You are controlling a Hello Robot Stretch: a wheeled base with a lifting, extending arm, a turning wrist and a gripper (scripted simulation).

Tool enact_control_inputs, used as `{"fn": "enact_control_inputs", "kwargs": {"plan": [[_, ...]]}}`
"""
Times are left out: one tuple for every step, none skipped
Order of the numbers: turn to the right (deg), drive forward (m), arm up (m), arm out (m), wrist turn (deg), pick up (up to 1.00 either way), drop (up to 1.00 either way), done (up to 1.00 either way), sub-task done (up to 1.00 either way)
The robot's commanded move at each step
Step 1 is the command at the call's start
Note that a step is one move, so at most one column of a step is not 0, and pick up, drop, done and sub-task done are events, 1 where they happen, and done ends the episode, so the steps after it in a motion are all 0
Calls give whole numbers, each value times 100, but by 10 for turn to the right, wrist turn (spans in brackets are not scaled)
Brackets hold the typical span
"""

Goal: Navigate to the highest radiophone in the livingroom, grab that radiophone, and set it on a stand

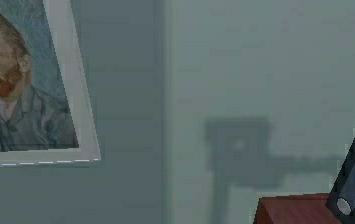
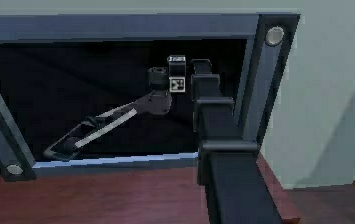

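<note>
Forward view: a portrait painting (image 1: pixel 25 80) hung at left on a pale wall (image 1: pixel 185 60). A red-brown tabletop (image 1: pixel 297 212) and a television (image 1: pixel 353 175) edge stood at right.

Arm side view: before the television's screen, the slender dark gripper (image 2: pixel 95 130) reached down and left from the wrist. Whether the jaws grasped anything could not be told. The arm (image 2: pixel 230 175) rose right of middle.

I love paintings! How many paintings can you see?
1. The painting hangs on the wall at the forward view's left, cut off by the picture's edge. More may hang beyond the views.
</note>
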Motion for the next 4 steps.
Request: {"fn": "enact_control_inputs", "kwargs": {"plan": [[0, 0, 0, 0, 450, 0, 0, 0, 0], [0, 0, 0, 0, 0, 0, 100, 0, 0], [0, 0, 0, -10, 0, 0, 0, 0, 0], [0, 0, 0, 0, 0, 0, 0, 100, 0]]}}
